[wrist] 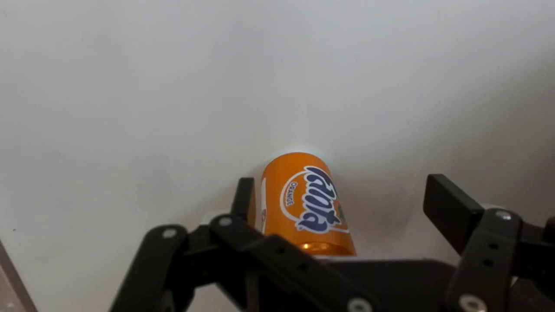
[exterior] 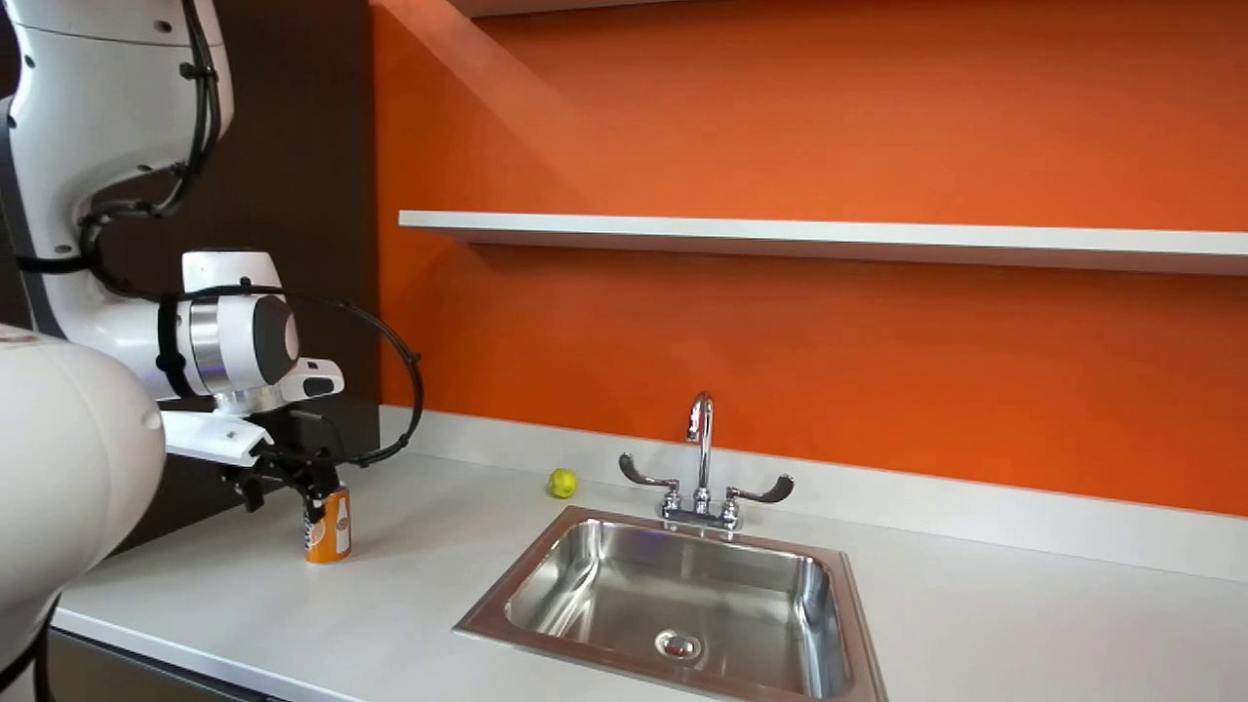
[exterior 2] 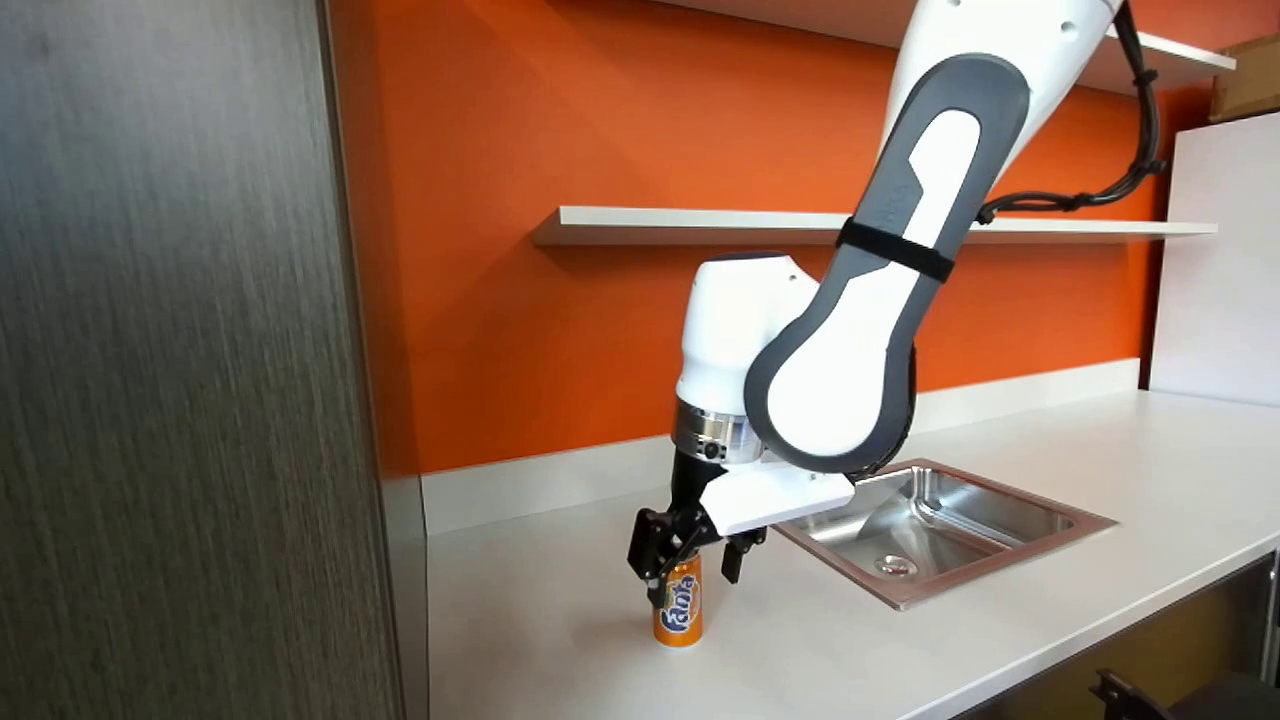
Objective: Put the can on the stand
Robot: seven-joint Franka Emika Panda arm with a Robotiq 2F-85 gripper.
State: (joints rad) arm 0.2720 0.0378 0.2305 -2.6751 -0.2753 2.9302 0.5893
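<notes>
We are apparently just starting: our pincer (wrist: 341,190) is gaping wide, holding nothing, around the can (wrist: 303,203), which is standing on the worktop (exterior: 390,595), lower than the shelf (exterior: 824,234); gripping, lifting, placing are remaining.

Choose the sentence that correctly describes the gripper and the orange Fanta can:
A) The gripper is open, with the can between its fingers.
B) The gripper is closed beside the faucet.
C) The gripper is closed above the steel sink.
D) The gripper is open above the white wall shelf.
A: in the wrist view the gripper has its fingers wide apart, the orange Fanta can between them and white countertop showing in the gap.
</notes>
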